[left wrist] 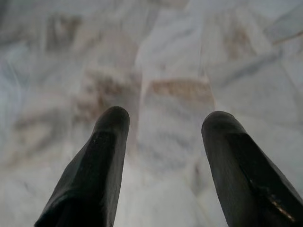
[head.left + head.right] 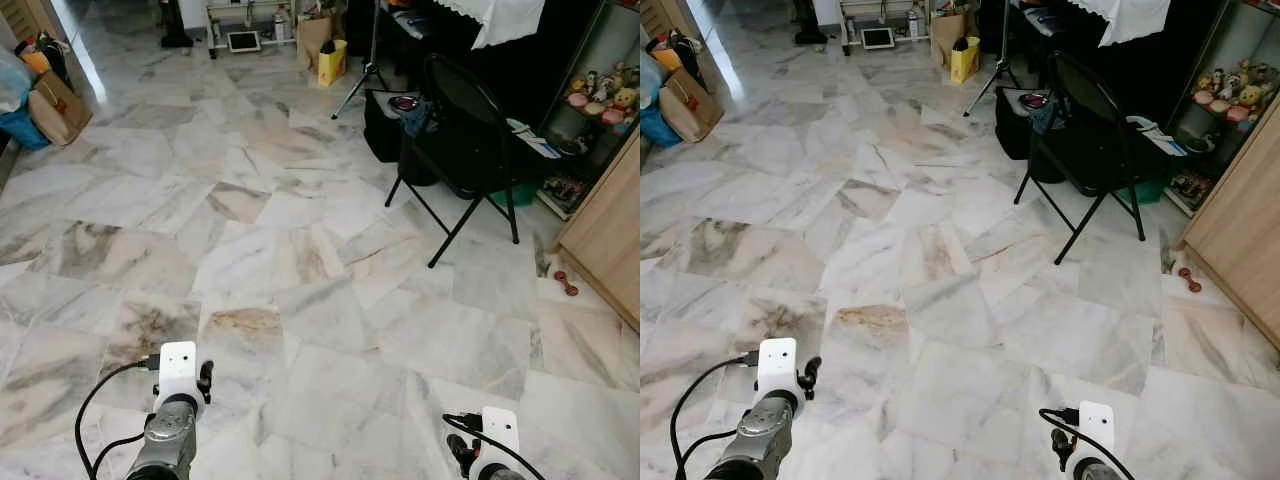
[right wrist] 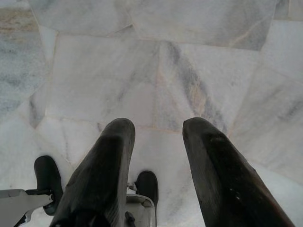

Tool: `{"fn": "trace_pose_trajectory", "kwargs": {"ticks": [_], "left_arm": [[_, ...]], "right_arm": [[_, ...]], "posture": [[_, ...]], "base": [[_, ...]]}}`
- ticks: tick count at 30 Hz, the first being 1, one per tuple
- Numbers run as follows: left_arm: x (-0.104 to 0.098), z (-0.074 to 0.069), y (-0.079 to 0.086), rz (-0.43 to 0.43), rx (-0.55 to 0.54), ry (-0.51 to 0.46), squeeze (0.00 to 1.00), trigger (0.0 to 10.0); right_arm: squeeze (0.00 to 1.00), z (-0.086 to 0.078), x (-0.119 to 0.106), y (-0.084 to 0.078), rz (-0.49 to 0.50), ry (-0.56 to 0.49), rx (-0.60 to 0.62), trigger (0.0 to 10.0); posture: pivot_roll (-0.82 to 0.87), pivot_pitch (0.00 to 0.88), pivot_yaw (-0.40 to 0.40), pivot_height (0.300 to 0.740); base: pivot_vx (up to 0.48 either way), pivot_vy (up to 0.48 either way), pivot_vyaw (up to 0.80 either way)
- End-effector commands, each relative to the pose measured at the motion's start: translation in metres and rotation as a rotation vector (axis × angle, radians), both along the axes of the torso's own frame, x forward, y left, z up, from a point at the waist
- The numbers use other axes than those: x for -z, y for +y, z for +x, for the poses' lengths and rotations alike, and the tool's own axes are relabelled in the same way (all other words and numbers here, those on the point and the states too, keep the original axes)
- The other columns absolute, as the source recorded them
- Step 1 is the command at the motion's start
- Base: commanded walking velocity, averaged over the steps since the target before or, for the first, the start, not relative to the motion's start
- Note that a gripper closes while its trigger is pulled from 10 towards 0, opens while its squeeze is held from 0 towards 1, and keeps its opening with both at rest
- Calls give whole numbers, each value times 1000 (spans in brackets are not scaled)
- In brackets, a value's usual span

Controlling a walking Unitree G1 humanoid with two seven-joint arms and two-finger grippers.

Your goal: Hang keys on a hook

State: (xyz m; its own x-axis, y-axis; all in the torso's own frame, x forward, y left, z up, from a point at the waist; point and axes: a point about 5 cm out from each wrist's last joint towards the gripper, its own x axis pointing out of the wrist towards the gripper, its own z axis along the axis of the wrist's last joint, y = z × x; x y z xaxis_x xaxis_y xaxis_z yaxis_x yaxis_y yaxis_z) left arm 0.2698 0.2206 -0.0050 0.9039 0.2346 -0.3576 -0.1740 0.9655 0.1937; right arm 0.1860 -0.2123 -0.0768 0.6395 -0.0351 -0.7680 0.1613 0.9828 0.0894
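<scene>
Both arms hang low over the marble floor [image 2: 300,230]. Left gripper [image 1: 163,137] and right gripper [image 3: 156,142] jaws parted, holding nothing (keys and hook unlocated, so neither arm is nearer).

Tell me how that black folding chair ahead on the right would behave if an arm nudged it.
The black folding chair stands on thin crossed legs over polished marble floor, so it would likely slide or scrape rather than resist. Its slim frame looks light. A push high on the backrest might tip it.
</scene>
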Motion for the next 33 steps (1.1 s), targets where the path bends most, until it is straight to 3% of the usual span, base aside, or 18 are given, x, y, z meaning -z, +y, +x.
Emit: {"fn": "trace_pose_trajectory", "kwargs": {"ticks": [1, 2, 3, 5, 7, 16, 18, 22, 24, 25, 27, 30, 33], "left_arm": [[-1, -2, 0, 45, 29, -17, 0, 10000], [-2, -1, -1, 68, 52, -22, 0, 10000], [0, -23, 10, 102, 76, -76, 0, 10000], [-8, -89, 32, 170, 127, -184, 0, 10000], [-27, -142, 33, 189, 132, -221, 0, 10000], [-22, -166, 22, 164, 81, -164, 0, 10000], [-6, -154, 24, 65, 23, -79, 0, 10000], [6, -146, 28, -4, -32, -34, 0, 10000], [28, -136, 34, -71, -73, 82, 0, 10000], [28, -136, 34, -71, -73, 82, 0, 10000], [49, -134, 38, -117, -100, 226, 0, 10000], [71, -146, 42, -177, -206, 402, 0, 10000], [88, -165, 32, -223, -192, 579, 0, 10000]], "right_arm": [[0, -1, 0, -2, -8, -3, -6, 10000], [0, -1, 0, -3, -6, -7, -2, 10000], [0, -1, 0, -3, -6, -8, 1, 10000], [0, -2, 0, -5, -9, -6, 2, 10000], [0, -3, 0, -5, -17, 4, -7, 10000], [0, -4, 1, -3, -8, 9, -15, 10000], [0, -7, 3, -4, -10, 21, -11, 10000], [0, -8, 3, -5, -10, 25, -4, 10000], [0, -9, 3, -8, -10, 30, 10, 10000], [0, -9, 3, -8, -10, 30, 10, 10000], [0, -11, 4, -10, -10, 35, 20, 10000], [0, -14, 5, -9, -8, 43, 26, 10000], [0, -16, 7, -7, -4, 52, 29, 10000]], "posture": [[-121, 51, -17, 740], [-120, 51, -17, 740], [-109, 53, -19, 740], [-97, 55, -21, 740], [-89, 55, -23, 740], [-85, 51, -25, 740], [-91, 33, -21, 740], [-98, 21, -17, 740], [-109, 9, -13, 740], [-109, 9, -13, 740], [-111, 4, -9, 740], [-117, 0, -10, 740], [-110, 0, -15, 740]], "base": [[0, 0, 0], [0, 0, 0], [0, 0, 0], [0, 0, 0], [0, 0, 0], [0, 0, 0], [0, 0, 0], [0, 0, 0], [0, 0, 0], [0, 0, 0], [0, 0, 0], [0, 0, 0], [0, 0, 0]]}}
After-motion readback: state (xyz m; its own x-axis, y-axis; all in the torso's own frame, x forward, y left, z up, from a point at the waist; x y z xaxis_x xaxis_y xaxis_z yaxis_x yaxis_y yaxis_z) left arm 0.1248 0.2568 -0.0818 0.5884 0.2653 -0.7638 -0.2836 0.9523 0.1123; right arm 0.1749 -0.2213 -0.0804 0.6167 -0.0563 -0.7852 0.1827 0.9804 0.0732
